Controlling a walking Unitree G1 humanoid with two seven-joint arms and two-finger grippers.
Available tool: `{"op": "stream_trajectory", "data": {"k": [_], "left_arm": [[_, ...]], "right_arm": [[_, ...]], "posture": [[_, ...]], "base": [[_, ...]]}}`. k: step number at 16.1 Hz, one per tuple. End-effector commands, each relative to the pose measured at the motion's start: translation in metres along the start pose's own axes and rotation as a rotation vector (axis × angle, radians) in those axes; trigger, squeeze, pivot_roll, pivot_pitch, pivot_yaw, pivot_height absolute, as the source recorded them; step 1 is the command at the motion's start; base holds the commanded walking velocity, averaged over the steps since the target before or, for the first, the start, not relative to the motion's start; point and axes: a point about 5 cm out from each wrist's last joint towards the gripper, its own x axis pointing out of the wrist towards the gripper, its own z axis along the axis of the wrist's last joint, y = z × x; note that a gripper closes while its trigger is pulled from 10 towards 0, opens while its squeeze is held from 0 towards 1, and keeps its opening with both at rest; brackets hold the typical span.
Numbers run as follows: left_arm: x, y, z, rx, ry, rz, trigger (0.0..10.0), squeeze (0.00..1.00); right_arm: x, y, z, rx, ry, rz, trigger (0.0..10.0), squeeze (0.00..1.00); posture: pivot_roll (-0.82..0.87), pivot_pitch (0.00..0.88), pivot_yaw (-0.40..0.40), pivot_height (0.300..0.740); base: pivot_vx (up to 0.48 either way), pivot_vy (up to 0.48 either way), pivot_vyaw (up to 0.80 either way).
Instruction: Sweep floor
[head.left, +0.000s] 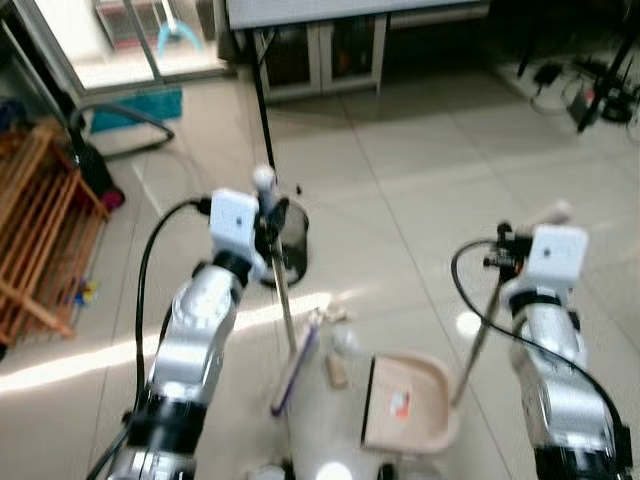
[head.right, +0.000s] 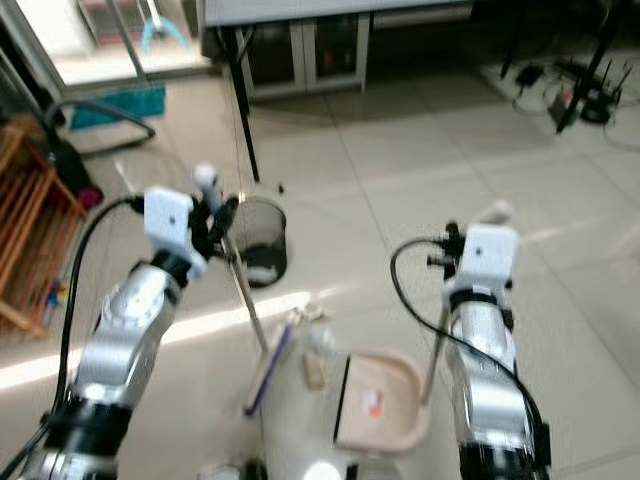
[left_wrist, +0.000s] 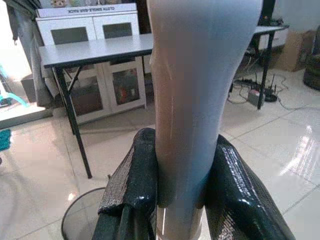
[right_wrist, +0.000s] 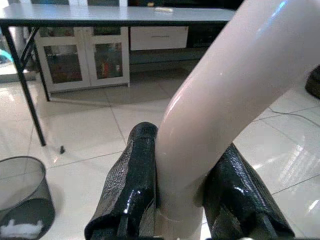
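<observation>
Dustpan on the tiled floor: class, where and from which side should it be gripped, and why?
Grip the dustpan by its upright pole handle, near the top, closing across it from the side. The pole is slim and round, so two fingers span it, as the right gripper does here, while the pan lies flat on the floor.

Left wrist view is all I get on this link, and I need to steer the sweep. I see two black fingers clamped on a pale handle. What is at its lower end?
Observer: The left gripper holds the broom handle; its purple broom head rests on the floor.
Operator: Is there a dustpan?
Observer: Yes, a beige dustpan lies flat on the floor, on the robot's right of the broom head. The right gripper holds its upright handle.
Operator: Any debris?
Observer: Small pale scraps lie between the broom head and the dustpan.
Operator: And the bin I glimpse?
Observer: The mesh bin stands just beyond the left gripper.
</observation>
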Motion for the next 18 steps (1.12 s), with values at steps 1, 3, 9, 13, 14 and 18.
{"op": "stream_trajectory", "data": {"k": [1, 3, 9, 13, 14, 18], "left_arm": [[-0.003, 0.009, 0.004, 0.032, -0.011, 0.020, 10.0, 0.00], [-0.005, 0.010, 0.002, 0.034, -0.001, 0.022, 10.0, 0.00], [-0.007, 0.014, 0.000, 0.032, -0.008, 0.052, 10.0, 0.00], [-0.005, 0.013, -0.003, 0.040, -0.002, 0.063, 10.0, 0.00], [-0.005, 0.014, -0.004, 0.062, 0.005, 0.070, 10.0, 0.00], [0.005, 0.018, -0.004, 0.090, 0.004, 0.086, 10.0, 0.00]], "right_arm": [[0.001, 0.011, 0.006, 0.030, -0.028, 0.031, 10.0, 0.00], [0.001, 0.012, 0.004, 0.024, -0.023, 0.039, 10.0, 0.00], [0.006, 0.012, 0.013, 0.020, -0.065, 0.037, 10.0, 0.00], [0.012, 0.004, 0.016, -0.014, -0.092, 0.021, 10.0, 0.00], [0.015, 0.004, 0.018, -0.018, -0.105, 0.018, 10.0, 0.00], [0.030, -0.001, 0.025, -0.006, -0.126, -0.011, 10.0, 0.00]], "posture": [[0.01, 0.133, 0.078, 0.740], [0.01, 0.137, 0.078, 0.740], [0.00, 0.113, 0.080, 0.740], [-0.01, 0.105, 0.081, 0.740], [-0.01, 0.108, 0.083, 0.740], [-0.01, 0.157, 0.085, 0.740]], "base": [[0.371, 0.000, 0.00], [0.369, 0.000, 0.00], [0.054, 0.000, 0.00], [0.000, 0.000, 0.00], [0.000, 0.000, 0.00], [0.000, 0.000, 0.00]]}}
